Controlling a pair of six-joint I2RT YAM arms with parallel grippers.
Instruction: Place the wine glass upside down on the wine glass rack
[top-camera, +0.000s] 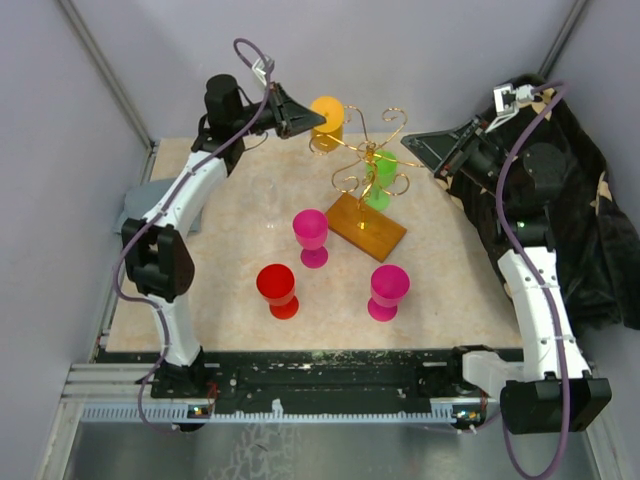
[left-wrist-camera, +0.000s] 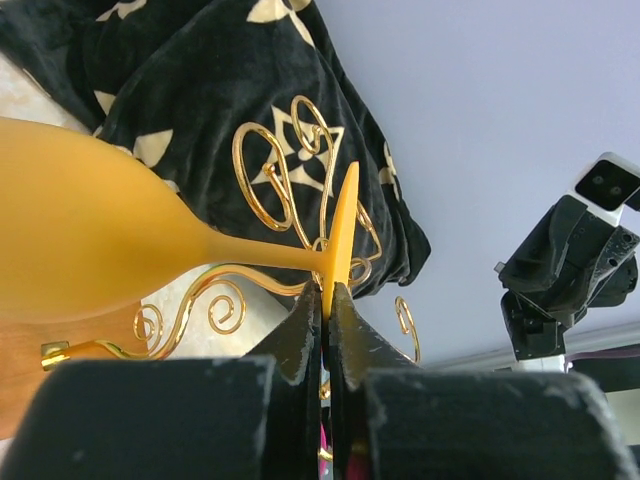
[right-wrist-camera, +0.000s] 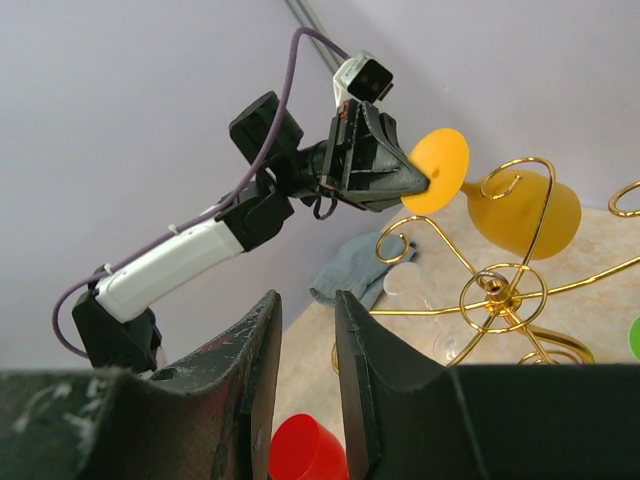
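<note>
beige marble tabletop (top-camera: 450, 270) under wine glass rack (top-camera: 370, 178). orange wine glass (left-wrist-camera: 90, 240) upside down at its 11 o'clock, foot rim pinched by left gripper (left-wrist-camera: 327, 292). right gripper (right-wrist-camera: 307, 305) part spread, empty. looks light, slick, fragile: stem grip probably safer.

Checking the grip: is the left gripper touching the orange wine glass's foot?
Touching. In the left wrist view the left gripper pinches the foot rim of the orange wine glass.

Five coloured glasses (top-camera: 327, 118), one clear glass (top-camera: 266, 200), one rack (top-camera: 366, 226).
</note>
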